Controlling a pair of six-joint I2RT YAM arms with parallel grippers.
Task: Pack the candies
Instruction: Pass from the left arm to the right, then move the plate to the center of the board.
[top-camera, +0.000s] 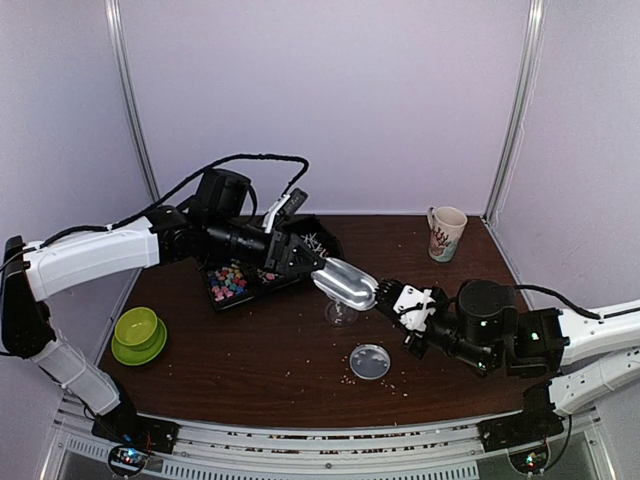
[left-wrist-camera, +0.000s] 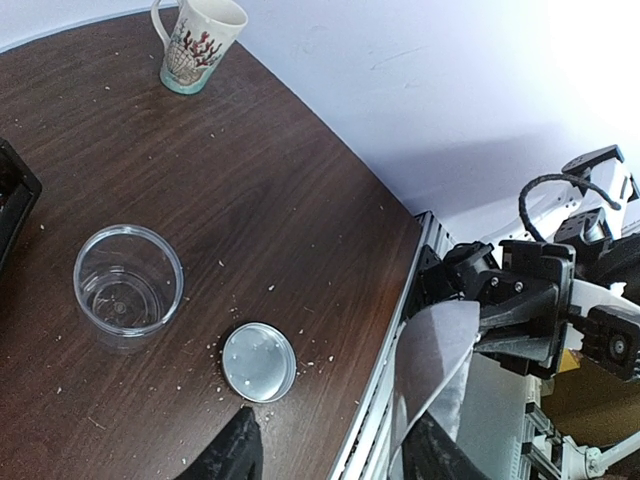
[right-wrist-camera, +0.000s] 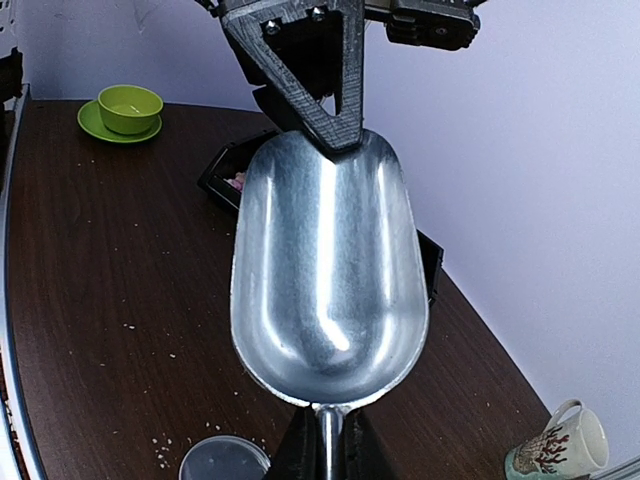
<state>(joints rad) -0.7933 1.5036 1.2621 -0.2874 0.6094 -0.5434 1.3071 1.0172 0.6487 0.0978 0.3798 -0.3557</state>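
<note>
The right gripper has its fingers pinched tight on the thin handle of a shiny metal scoop, whose empty bowl points toward the table's far left. The left gripper hangs at the scoop's front lip with its black fingers half open; whether they touch the lip cannot be told. Under the scoop, mid-table, a clear round plastic cup stands upright, and a clear round lid lies flat near it toward the near edge. The small pastel candies lie in a black rectangular tray toward the far left corner, below the left arm's wrist. A white mug with a red coral print stands at the far right corner, and a lime-green bowl on a matching saucer sits by the left edge. Pale crumbs dot the dark brown wooden table
</note>
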